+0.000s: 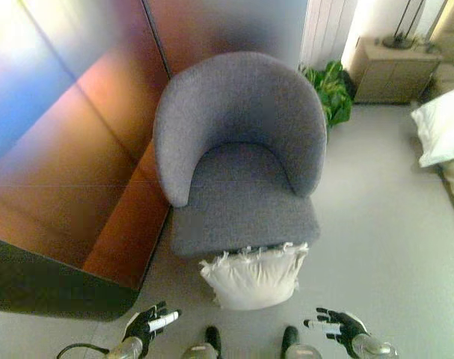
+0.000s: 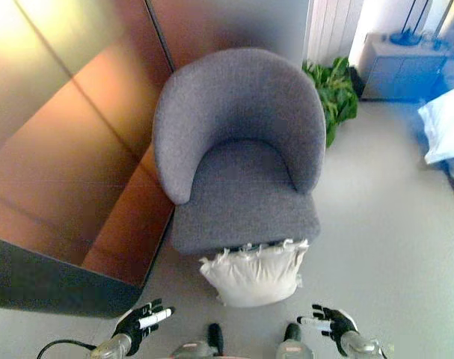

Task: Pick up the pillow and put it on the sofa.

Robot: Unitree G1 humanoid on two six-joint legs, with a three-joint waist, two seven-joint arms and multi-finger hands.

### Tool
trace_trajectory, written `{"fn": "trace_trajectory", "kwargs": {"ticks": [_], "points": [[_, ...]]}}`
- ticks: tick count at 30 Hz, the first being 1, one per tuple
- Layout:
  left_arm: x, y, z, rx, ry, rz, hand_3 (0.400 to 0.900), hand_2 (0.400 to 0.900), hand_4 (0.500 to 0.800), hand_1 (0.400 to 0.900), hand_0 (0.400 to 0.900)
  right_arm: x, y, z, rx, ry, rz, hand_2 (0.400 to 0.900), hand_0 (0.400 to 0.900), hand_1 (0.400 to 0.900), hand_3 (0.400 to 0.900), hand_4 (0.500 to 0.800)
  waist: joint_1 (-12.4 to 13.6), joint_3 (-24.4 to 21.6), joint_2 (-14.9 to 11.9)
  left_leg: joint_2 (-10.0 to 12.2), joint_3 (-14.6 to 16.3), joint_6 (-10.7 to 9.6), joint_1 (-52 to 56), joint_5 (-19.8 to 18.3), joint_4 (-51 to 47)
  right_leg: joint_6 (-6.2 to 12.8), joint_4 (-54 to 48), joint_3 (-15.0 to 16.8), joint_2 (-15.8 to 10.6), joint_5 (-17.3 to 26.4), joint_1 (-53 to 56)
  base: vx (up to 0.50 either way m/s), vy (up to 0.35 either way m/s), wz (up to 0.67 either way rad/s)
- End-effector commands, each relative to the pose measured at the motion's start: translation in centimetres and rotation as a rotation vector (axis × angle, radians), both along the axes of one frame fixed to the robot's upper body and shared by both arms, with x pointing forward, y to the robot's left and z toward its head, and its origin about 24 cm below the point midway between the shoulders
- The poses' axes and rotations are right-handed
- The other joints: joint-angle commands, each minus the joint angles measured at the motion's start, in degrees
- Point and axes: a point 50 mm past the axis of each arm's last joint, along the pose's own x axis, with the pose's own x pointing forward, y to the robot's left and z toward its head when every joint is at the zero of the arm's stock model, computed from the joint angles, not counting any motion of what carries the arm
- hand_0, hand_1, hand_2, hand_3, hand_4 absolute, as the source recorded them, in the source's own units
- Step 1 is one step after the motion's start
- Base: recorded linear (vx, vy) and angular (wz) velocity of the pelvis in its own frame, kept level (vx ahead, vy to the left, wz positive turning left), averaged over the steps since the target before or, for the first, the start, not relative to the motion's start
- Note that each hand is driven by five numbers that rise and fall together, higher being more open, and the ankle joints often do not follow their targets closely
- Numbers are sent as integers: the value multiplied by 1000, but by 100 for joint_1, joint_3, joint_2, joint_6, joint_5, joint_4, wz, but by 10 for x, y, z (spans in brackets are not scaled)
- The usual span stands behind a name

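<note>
Pillow (image 1: 253, 276) lay on floor against sofa (image 1: 241, 164) front edge.
Centred ahead between left hand (image 1: 150, 324) and right hand (image 1: 337, 326); both empty, fingers relaxed.

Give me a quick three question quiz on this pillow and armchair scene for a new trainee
1. True or false: the white pillow lies on the seat of the grey armchair.
2. What stands right of the armchair's back? A) green plant B) lamp C) basket
3. Fill in: the left hand and right hand hold ____.

Key: 1 false, it is on the floor against the seat's front; 2 A; 3 nothing.
</note>
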Motion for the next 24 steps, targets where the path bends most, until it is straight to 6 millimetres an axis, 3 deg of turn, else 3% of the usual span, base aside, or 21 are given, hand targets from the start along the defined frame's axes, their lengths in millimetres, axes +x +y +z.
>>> {"fn": "trace_trajectory", "kwargs": {"ticks": [1,6,13,18,24], "points": [[42,31,31,102,-167,35,900,900,800,900,900,53,11,27,-5,-233,52,900,900,900,900,800,-222,361,-433,44,-173,-70,-566,-297,680,-42,557,306,-191,-739,-196,-102,5,-4],[77,41,56,121,-271,81,900,900,800,900,900,85,25,47,-2,-360,111,900,900,900,900,800,-315,834,-543,81,-184,-14,-1435,-286,1244,-159,1190,502,-52,-718,-1176,-143,8,-14],[120,53,95,132,-387,118,900,900,800,900,900,112,41,76,24,-527,161,900,900,900,900,800,-439,1258,-905,81,-241,76,-2404,-480,1977,-110,1884,772,33,-710,-2244,-65,4,-14],[143,58,119,110,-473,156,900,900,800,900,900,114,47,81,42,-560,141,900,900,900,900,800,-538,1409,-1151,52,-279,107,-2803,-574,2224,-79,2125,909,70,-693,-2679,-33,-8,-14],[160,72,146,74,-550,253,900,900,800,900,900,101,43,68,50,-504,101,900,900,900,900,800,-649,1522,-1367,55,-349,135,-3214,-628,2414,-71,2197,1022,173,-595,-3055,-16,-37,-15]]}}
